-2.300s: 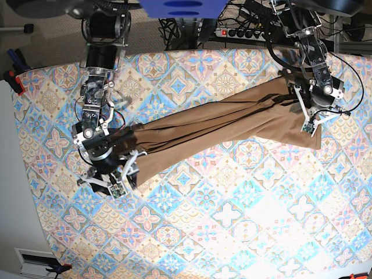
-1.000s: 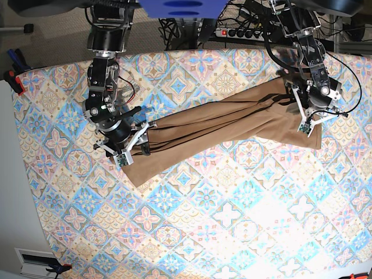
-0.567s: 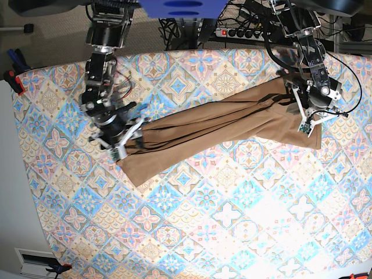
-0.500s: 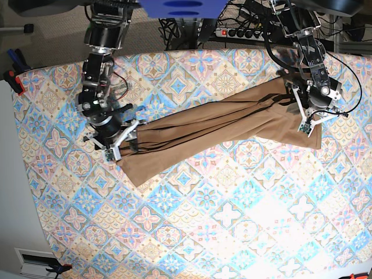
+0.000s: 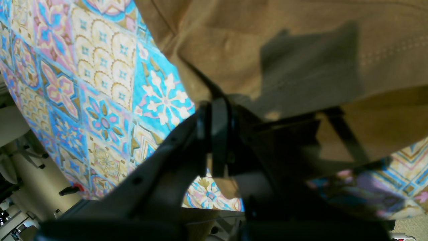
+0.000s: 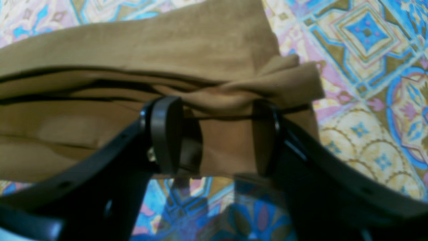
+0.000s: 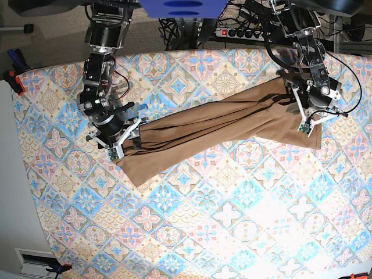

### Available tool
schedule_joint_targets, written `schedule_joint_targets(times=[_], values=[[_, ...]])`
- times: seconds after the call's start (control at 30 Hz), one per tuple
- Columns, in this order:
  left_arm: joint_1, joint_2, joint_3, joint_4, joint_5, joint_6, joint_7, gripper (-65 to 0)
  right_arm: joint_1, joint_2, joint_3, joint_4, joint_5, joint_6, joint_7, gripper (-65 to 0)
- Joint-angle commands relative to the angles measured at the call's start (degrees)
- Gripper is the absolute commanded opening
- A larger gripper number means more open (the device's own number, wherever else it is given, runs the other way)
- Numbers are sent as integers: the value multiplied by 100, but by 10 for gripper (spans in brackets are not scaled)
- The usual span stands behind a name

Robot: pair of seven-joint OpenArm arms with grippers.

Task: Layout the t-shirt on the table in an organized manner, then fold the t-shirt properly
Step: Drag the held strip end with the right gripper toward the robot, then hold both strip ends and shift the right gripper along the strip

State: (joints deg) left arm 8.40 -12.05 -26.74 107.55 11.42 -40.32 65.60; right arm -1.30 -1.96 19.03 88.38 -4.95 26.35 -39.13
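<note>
The tan-brown t-shirt [image 7: 221, 125] lies bunched into a long diagonal band on the patterned table [image 7: 232, 221]. My left gripper [image 7: 303, 113] is at its right end. In the left wrist view it [image 5: 234, 127] looks shut on the shirt [image 5: 301, 40], with folds pulled to the jaws. My right gripper [image 7: 129, 139] is at the shirt's left end. In the right wrist view it [image 6: 214, 134] is open. Its fingers [image 6: 165, 134] straddle a bunched edge of the shirt [image 6: 133, 43] above the table [image 6: 367, 50]. The neck tag is hidden.
A power strip [image 7: 238, 32] and cables lie behind the table's far edge. A blue object [image 7: 180, 7] hangs at the top centre. A red clamp [image 7: 14, 81] sits at the table's left corner. The table's left edge runs beside pale floor.
My right arm has moved from the shirt's lower left corner up to the upper part of its left end. The left arm and the shirt's right end have stayed put.
</note>
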Motion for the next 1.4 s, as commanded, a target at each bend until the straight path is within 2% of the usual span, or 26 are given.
schedule_joint_targets(times=[0.0, 0.43, 0.73, 0.87, 1.23, 1.37], values=[[-62, -65, -20, 80, 40, 32, -7, -650, 90, 7, 1, 90, 60, 7, 146, -333], [-36, -65, -20, 80, 40, 32, -7, -650, 99, 7, -17, 72, 60, 7, 111, -333], [-27, -65, -20, 80, 49, 32, -7, -650, 108, 7, -17, -587, 51, 7, 146, -333], [-27, -65, -20, 80, 49, 32, -7, -650, 363, 7, -17, -561, 51, 7, 111, -333], [-36, -65, -20, 80, 67, 32, -7, -650, 345, 7, -17, -526, 42, 7, 102, -333], [-36, -65, -20, 80, 76, 32, -7, -650, 345, 7, -17, -148, 42, 7, 102, -333]])
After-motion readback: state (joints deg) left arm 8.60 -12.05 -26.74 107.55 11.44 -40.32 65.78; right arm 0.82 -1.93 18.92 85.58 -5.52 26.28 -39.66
